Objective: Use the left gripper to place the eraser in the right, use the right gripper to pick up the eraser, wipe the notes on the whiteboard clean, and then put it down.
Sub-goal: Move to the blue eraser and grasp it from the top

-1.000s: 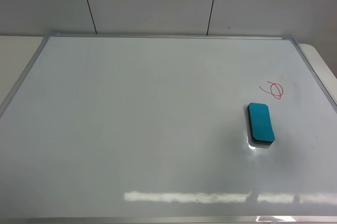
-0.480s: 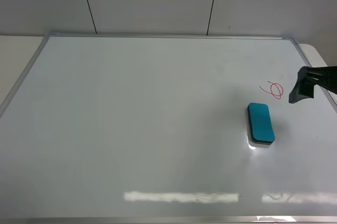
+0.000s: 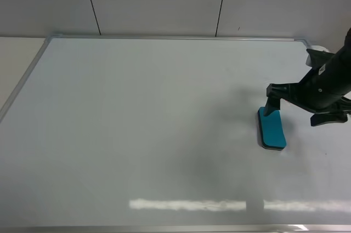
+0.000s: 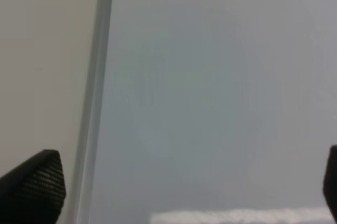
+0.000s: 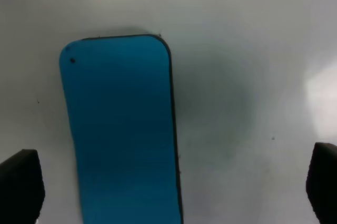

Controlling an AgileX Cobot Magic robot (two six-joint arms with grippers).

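The teal eraser [image 3: 272,130] lies flat on the whiteboard [image 3: 137,134], right of centre. Over its far end hangs the right gripper [image 5: 171,187], fingers spread wide and empty. The left gripper [image 4: 181,187], equally spread and empty, is above the board's silver frame [image 4: 95,103].

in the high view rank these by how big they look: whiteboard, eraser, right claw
1. whiteboard
2. right claw, open; it hangs above the board, nearer the camera, so its lead over the eraser is unsure
3. eraser
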